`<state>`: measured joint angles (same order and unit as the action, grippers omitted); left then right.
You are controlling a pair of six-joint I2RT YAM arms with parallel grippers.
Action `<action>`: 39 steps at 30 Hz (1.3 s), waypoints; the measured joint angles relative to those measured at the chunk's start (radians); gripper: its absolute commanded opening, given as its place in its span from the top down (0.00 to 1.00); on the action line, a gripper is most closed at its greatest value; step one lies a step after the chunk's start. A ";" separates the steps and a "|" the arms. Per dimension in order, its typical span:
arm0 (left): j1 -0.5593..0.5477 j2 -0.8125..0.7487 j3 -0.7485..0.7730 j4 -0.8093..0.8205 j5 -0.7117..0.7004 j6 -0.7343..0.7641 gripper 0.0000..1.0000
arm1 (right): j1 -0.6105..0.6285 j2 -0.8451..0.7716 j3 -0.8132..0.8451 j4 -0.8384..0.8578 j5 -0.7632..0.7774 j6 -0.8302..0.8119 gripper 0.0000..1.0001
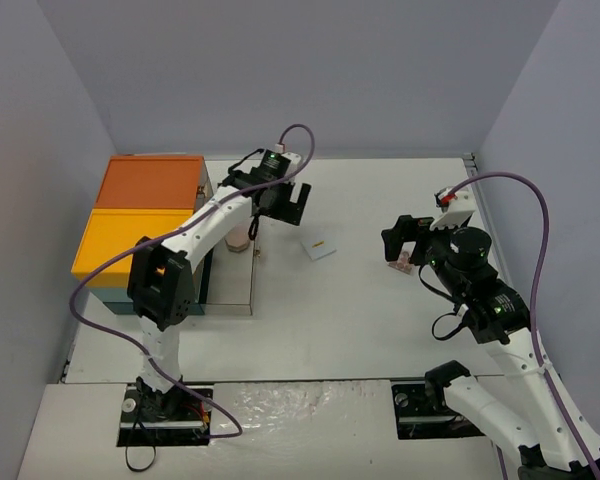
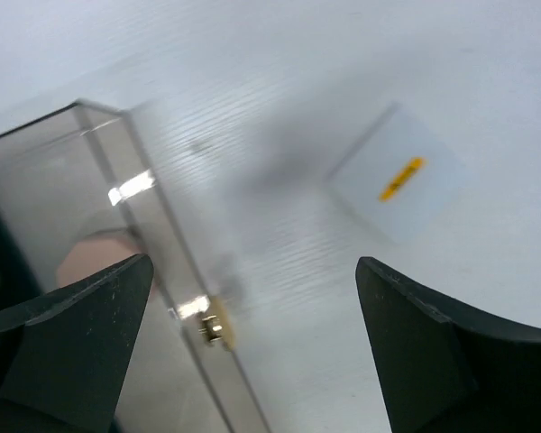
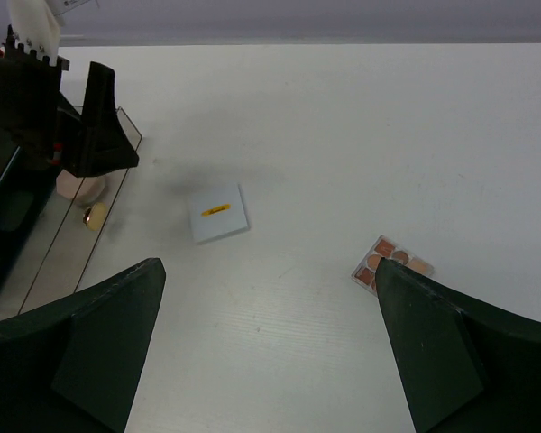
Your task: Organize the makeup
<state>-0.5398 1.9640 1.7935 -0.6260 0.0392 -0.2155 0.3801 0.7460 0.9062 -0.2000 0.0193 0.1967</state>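
A white card [image 1: 319, 248] with a yellow mark lies flat mid-table; it also shows in the left wrist view [image 2: 398, 176] and the right wrist view [image 3: 218, 213]. A pinkish palette [image 1: 402, 263] lies right of it, just under my right gripper [image 1: 405, 243], and shows by the right finger in the right wrist view [image 3: 392, 263]. A round pink puff [image 1: 240, 240] sits inside the clear case [image 1: 230, 305], seen through its wall [image 2: 95, 257]. My left gripper [image 1: 288, 210] is open and empty above the case's right edge. My right gripper [image 3: 266, 361] is open and empty. No pencils, sponges or green pieces can be made out.
A teal box with orange and yellow tops [image 1: 140, 215] stands at the left, against the clear case. The case's wall carries a small gold latch [image 2: 215, 327]. Grey walls close in the table at the back and both sides.
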 measured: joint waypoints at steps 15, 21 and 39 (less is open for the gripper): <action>-0.113 0.300 0.215 -0.050 0.155 0.171 0.03 | 0.000 -0.010 -0.006 -0.008 -0.054 0.003 0.00; -0.133 0.379 0.224 -0.055 0.188 0.227 0.03 | 0.000 -0.010 -0.006 -0.017 -0.064 0.003 0.00; -0.149 0.444 0.305 -0.039 0.161 0.214 0.21 | 0.000 -0.006 -0.007 -0.037 -0.077 0.003 0.00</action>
<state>-0.6886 2.4077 2.0988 -0.6646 0.2004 -0.0018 0.3801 0.7395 0.8995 -0.2371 -0.0582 0.1998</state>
